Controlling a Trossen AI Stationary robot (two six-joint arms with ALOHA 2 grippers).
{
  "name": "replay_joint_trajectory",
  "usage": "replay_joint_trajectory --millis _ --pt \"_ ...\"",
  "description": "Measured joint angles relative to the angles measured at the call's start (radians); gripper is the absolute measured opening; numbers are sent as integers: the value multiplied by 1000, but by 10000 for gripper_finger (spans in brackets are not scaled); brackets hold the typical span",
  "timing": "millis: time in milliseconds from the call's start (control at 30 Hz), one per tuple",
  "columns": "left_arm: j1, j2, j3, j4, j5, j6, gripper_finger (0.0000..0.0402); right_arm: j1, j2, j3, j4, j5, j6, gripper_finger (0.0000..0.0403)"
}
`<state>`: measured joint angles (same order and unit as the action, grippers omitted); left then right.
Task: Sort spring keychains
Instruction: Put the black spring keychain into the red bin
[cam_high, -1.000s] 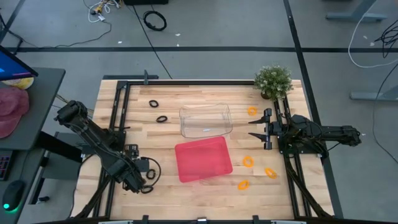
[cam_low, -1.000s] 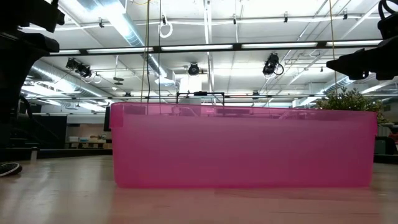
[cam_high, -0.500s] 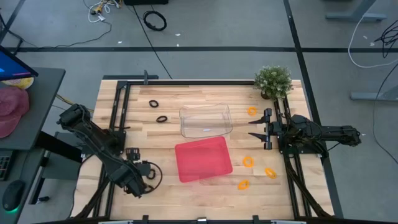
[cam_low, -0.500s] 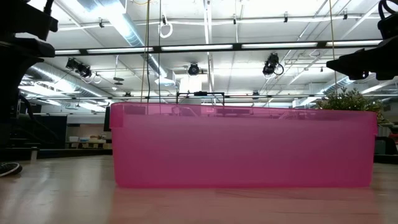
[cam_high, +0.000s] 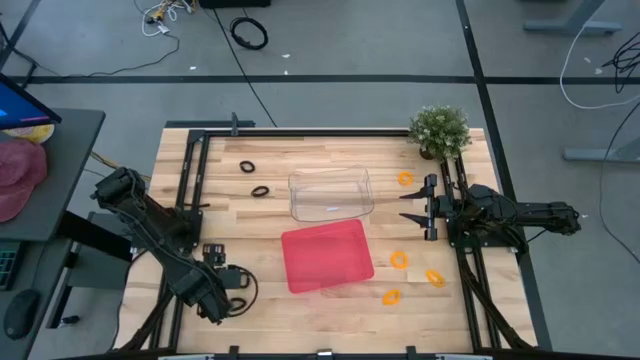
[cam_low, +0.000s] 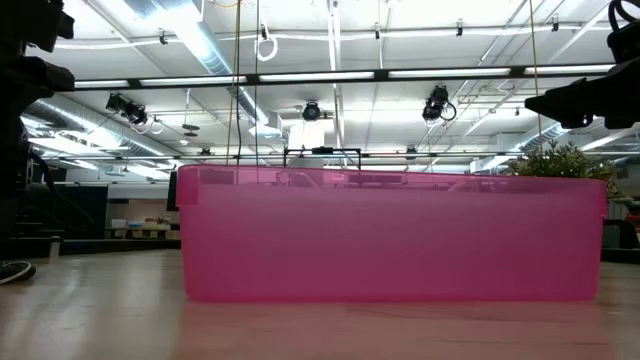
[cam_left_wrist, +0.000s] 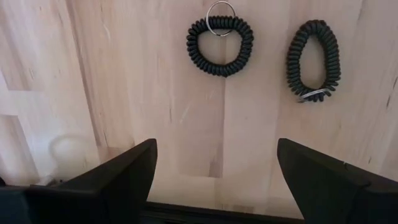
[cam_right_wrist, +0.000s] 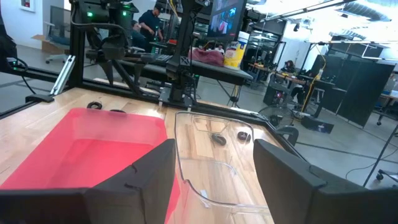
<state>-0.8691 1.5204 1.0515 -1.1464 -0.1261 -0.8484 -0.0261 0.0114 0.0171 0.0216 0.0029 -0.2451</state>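
Two black spring keychains (cam_left_wrist: 220, 37), flat

We saw a table (cam_high: 330, 310) of pale wood planks, smooth and faintly glossy, with clear grain in the left wrist view. The red tray (cam_high: 327, 256) at frame centre looked like translucent matt plastic; the clear bin (cam_high: 330, 193) above it was glossy transparent plastic. Two black keychains (cam_left_wrist: 220, 45) were matt coiled plastic, each with a shiny metal ring. The orange keychains (cam_high: 399, 260) at lower right looked like plastic too. The fingers (cam_left_wrist: 115, 177) were matt black.
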Motion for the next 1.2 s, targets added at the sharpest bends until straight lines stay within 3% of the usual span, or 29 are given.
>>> replay_joint_trajectory --millis 667,1000,1200 --pt "0 51 -5 39 -1 6 337 0 0 0 0 0 0 222" --pt "17 51 -168 183 57 3 337 0 0 0 0 0 0 222" --pt "20 51 -176 220 50 5 337 0 0 0 0 0 0 222"
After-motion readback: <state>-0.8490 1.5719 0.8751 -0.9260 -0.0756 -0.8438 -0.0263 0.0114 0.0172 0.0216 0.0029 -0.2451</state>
